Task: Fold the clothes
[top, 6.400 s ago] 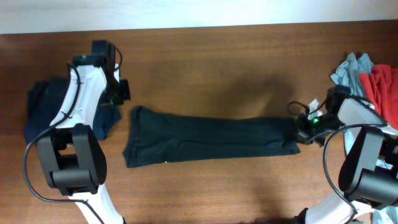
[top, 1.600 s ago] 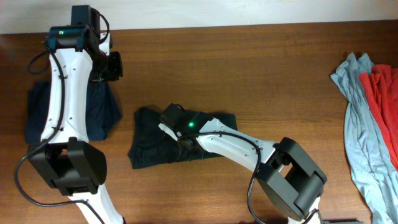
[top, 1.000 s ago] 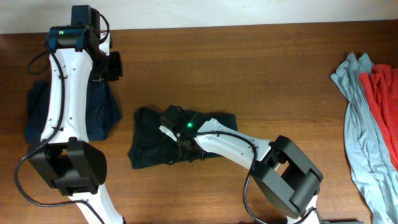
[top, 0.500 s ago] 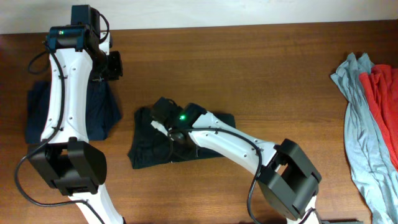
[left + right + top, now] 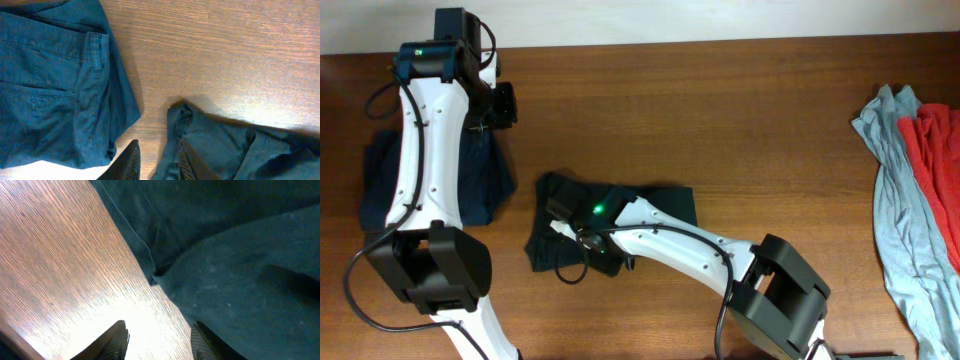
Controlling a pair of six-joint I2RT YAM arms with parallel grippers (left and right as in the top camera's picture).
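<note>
— Do the two look alike to you?
— Near enough. The left arm (image 5: 417, 150) has smooth white shells on its long links and chunky black housings at the joints. A thin black cable (image 5: 360, 268) loops outside it, and a small green light (image 5: 419, 49) glows near the wrist.
— And the other?
— The right arm (image 5: 670, 243) is the same make: white link, boxy black joint (image 5: 790, 295), a green lamp (image 5: 598, 210), a black lead (image 5: 722, 320) hanging off it. The jaws on both are dark, tapered and matte.
</note>
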